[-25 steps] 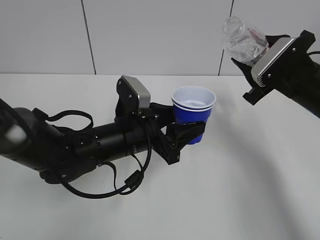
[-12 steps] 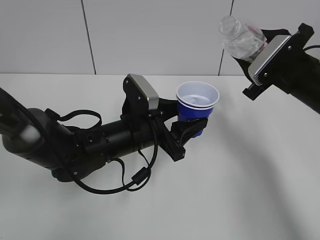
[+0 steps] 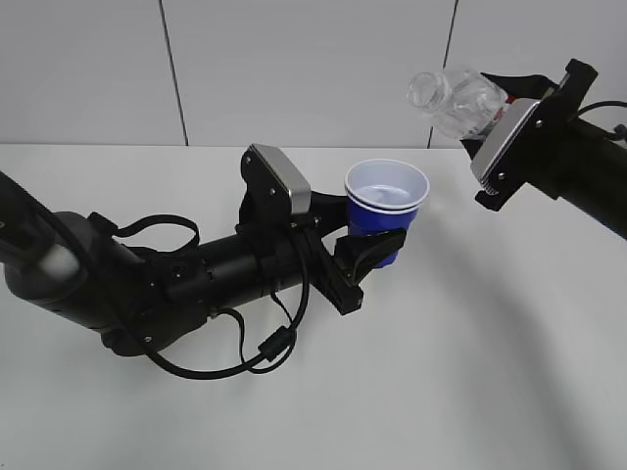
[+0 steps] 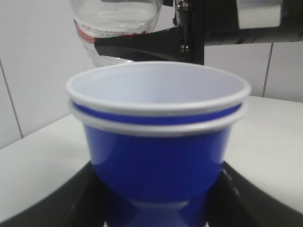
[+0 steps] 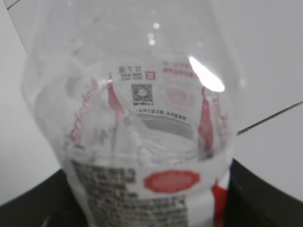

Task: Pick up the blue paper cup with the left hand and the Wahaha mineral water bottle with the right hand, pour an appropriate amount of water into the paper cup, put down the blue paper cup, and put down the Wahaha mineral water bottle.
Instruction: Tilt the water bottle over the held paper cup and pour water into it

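Exterior view. Cup: blue, white inside, upright, clamped low on its wall between the black fingers of the left claw, raised off the table. Bottle: clear, capless, tipped with its mouth toward the left, held in the right claw up and to the right of the cup. The mouth does not yet stand over the cup's rim; no stream shows.

Left wrist view. Cup: fills the frame, two nested rims, level, its base seated between dark fingers. Bottle: red label band behind and above the far rim, water visible in it.

Right wrist view. Bottle: seen along its length, label close up, its sides pressed by the dark claw at the lower corners; the grip looks firm.

Handling note, as judgement: bring the bottle mouth over the middle of the cup before tilting further, tilt slowly so the water comes thin, hold the cup level, and stop well short of the rim.
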